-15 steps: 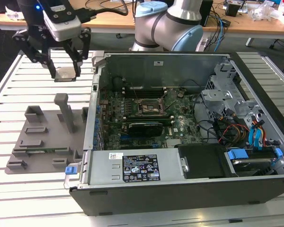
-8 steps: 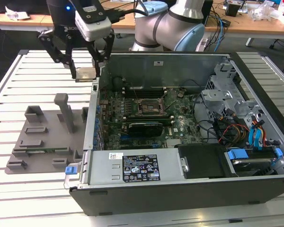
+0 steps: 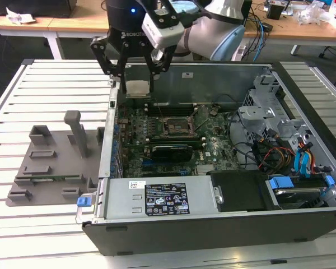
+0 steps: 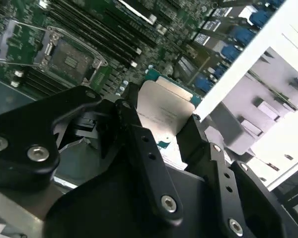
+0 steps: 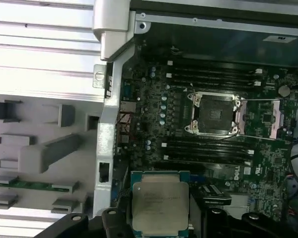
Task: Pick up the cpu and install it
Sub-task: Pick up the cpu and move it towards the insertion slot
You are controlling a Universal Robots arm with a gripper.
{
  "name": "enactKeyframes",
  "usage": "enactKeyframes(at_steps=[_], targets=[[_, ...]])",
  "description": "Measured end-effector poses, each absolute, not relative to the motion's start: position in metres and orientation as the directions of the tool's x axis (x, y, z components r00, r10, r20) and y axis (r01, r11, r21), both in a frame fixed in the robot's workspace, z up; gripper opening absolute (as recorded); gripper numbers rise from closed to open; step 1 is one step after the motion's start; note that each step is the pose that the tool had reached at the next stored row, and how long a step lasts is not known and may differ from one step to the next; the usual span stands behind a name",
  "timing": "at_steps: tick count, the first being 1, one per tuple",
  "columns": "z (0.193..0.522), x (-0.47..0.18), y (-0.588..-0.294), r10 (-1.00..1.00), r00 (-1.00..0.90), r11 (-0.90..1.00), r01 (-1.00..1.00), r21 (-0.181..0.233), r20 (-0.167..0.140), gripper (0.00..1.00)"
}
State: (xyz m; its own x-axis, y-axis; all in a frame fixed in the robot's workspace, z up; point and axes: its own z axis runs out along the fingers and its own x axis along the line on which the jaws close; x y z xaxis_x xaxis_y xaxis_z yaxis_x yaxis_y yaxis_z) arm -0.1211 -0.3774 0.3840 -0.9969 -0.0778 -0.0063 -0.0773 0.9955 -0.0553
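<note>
Pickup done: gripper [image 3: 138,84] fingers clamped on the cpu [image 5: 160,201], over the case [image 3: 213,238] edge. Socket [image 5: 214,114] open and empty; cpu not yet seated.

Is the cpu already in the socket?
No, in the first wrist view the gripper holds the cpu, apart from the empty socket.

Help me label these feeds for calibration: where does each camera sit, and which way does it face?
Exterior view: off the arm, raised, looking down obliquely on the open computer case and grey fixture; the arm and gripper show.
First wrist view: on the wrist, looking almost straight down past the cpu onto the socket; fingertips show.
Second wrist view: on the wrist, looking obliquely along the black fingers at the cpu's top.
Shared: all three show the gripped cpu and the socket.
</note>
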Motion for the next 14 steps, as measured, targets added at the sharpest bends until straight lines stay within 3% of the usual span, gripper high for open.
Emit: enactKeyframes(at_steps=[14], targets=[[0.383,-0.009,-0.377,-0.078,-0.997,0.994,-0.078,-0.075,0.004,0.55]])
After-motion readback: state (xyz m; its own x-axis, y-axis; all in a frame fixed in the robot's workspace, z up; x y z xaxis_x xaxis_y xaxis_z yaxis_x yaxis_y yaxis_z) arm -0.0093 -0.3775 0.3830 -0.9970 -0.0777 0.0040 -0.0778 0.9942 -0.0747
